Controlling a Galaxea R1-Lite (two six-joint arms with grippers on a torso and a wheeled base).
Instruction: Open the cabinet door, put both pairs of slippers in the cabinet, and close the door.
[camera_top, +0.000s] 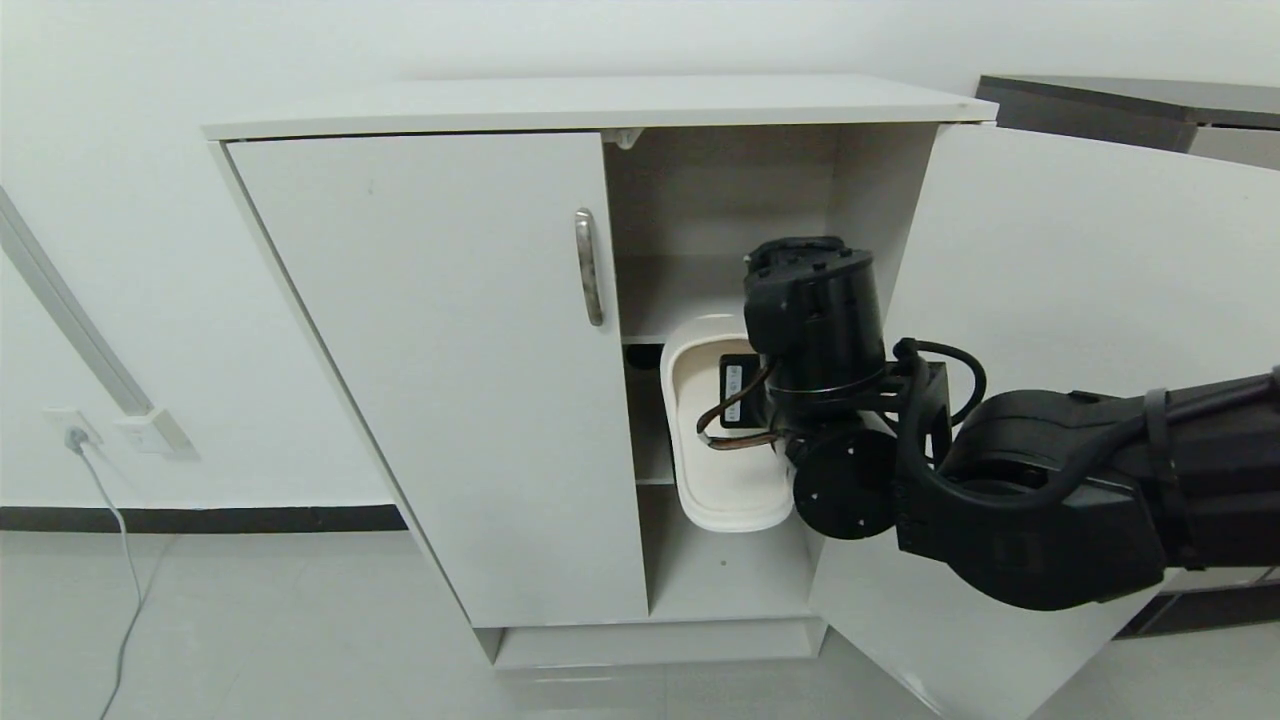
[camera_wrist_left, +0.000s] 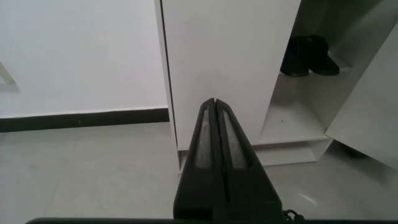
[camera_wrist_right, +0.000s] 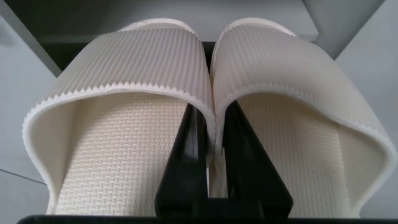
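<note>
Right at the cabinet's open half, your right gripper (camera_wrist_right: 214, 124) is pinching the cream slippers (camera_wrist_right: 124, 68), clamping just the two strap edges where they touch. That's a thin bite on soft ribbed foam, so I'd guess a jolt could peel one slipper out and drop it in front of the cabinet (camera_top: 600, 100). Toes face the opening, about level with the middle shelf (camera_top: 668, 300). I reckon they could catch its front edge and get shoved back through the jaws. Your forearm (camera_top: 1050, 500) sits close to the open right door (camera_top: 1080, 260) too, so a bump might swing it.

Your left gripper (camera_wrist_left: 214, 109) hangs low before the closed left door (camera_top: 430, 360), jaws pressed together, holding nothing.

Hard to make out: from the head camera the wrist (camera_top: 815, 320) covers the grip and most of the pair, so you can't tell whether the toes have crossed into the cabinet. A dark pair (camera_wrist_left: 309, 55) sits on a shelf inside. Probably the other slippers, can't say for sure.
</note>
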